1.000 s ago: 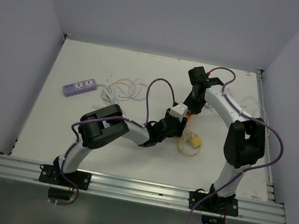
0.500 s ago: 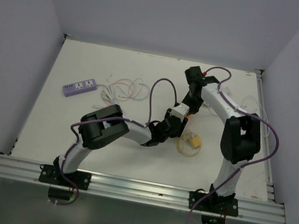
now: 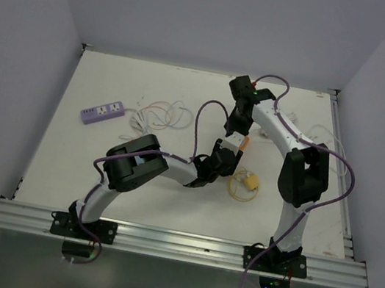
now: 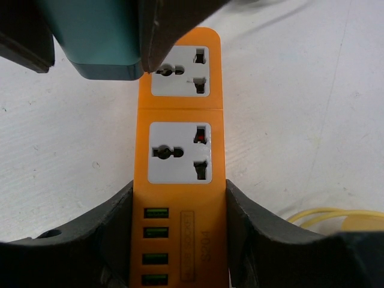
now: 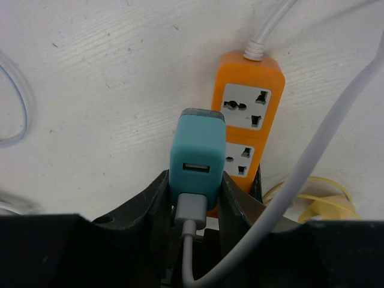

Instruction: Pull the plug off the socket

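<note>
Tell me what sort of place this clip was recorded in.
Probably a lab robot cell: a white table boxed in by plain walls, an aluminium mounting rail along its near edge, and a few props, an orange power strip, a teal plug, a purple power strip.

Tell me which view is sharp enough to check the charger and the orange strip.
Right wrist: charger and strip both sharp and evenly lit, only the near cable blurred. Left wrist: strip crisp, charger soft at the top edge. Top view: no glare, but both are tiny there.
</note>
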`<action>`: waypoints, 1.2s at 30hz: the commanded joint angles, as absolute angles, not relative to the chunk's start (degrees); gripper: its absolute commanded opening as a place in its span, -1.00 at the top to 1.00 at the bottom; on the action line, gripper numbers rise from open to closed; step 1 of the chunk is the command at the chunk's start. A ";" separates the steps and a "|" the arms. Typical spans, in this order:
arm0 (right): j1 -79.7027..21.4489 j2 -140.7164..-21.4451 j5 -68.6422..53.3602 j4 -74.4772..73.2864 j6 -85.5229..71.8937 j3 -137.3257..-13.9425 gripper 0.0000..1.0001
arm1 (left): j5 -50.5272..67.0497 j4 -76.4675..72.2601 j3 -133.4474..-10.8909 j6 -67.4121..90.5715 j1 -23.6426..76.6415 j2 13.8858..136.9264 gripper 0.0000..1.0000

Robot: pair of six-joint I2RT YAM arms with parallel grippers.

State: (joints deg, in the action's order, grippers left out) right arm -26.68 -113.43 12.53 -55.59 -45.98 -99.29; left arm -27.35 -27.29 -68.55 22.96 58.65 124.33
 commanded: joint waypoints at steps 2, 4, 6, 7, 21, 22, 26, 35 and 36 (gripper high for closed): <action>-26.90 -112.42 12.56 -57.57 -45.62 -99.58 1.00 | -24.17 -15.11 -65.22 25.05 58.62 127.89 1.00; -26.02 -111.71 12.22 -57.22 -45.27 -99.84 1.00 | -24.17 -15.47 -64.52 25.14 58.54 127.53 1.00; -24.70 -110.75 12.22 -57.65 -44.65 -100.81 1.00 | -24.17 -15.64 -64.16 25.23 58.54 127.27 1.00; -24.35 -110.31 12.65 -57.66 -44.21 -101.07 1.00 | -24.17 -15.73 -63.99 25.31 58.54 127.18 1.00; -19.69 -98.89 13.45 -59.06 -40.52 -98.97 1.00 | -24.25 -15.39 -59.94 29.97 54.67 124.02 1.00; -19.77 -97.92 12.93 -58.45 -40.00 -96.53 1.00 | -24.43 -15.29 -59.59 30.06 53.88 123.75 1.00; -19.86 -93.00 8.98 -54.50 -39.29 -87.49 1.00 | -24.87 -14.85 -58.71 30.50 52.21 122.52 1.00; -19.95 -88.50 2.91 -49.22 -37.18 -66.72 0.95 | -27.68 -11.87 -60.99 27.51 51.59 122.17 1.00; -20.04 -88.68 2.55 -49.04 -37.00 -65.84 0.95 | -27.86 -11.60 -61.43 27.42 51.59 122.17 1.00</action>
